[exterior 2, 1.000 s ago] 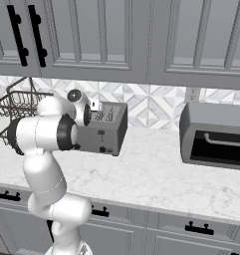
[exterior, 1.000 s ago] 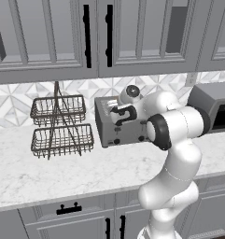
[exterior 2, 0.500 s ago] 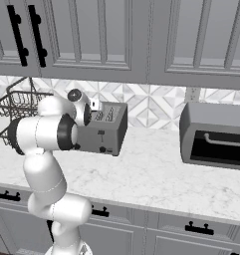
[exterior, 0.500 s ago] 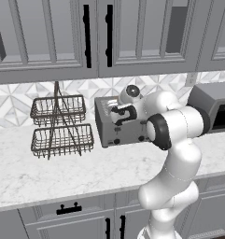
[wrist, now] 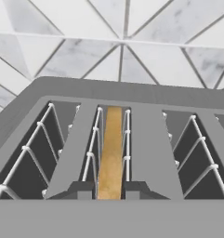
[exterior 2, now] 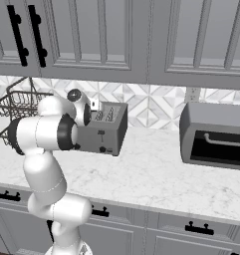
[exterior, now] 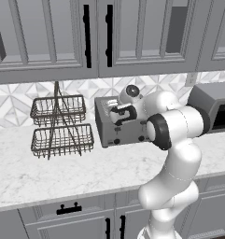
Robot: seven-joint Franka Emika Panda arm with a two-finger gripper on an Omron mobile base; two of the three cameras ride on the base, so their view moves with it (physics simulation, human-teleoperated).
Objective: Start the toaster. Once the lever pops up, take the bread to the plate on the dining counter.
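Your bread (wrist: 112, 148) sits down in a slot of the toaster (exterior: 121, 125), its golden crust edge showing between the wire guides in the hand view, flanked by empty slots on both sides. The toaster stands on the marble worktop (exterior: 62, 170) against the tiled wall, between the two-tier wire basket (exterior: 61, 126) on one side and the larger dark-windowed appliance (exterior 2: 216, 135) on the other.

Your gripper (wrist: 110, 189) hangs right over that slot, and its two dark fingertips (wrist: 82, 189) stand above and to either side of the crust's near end, with little room to spare. They are still above the toaster, not down around the slice, so there is no grip yet.

Judging by this, you are at a stage before the pick-up: the hand is poised above the slice rather than at the front levers, though you cannot tell from these views whether the lever is up or down, so treat the state of the toasting as unconfirmed. What is left is the bulk of the work: make sure the toasting is finished, secure the slice, lift it straight up clear of the wire guides, then carry it to the plate on the dining counter.
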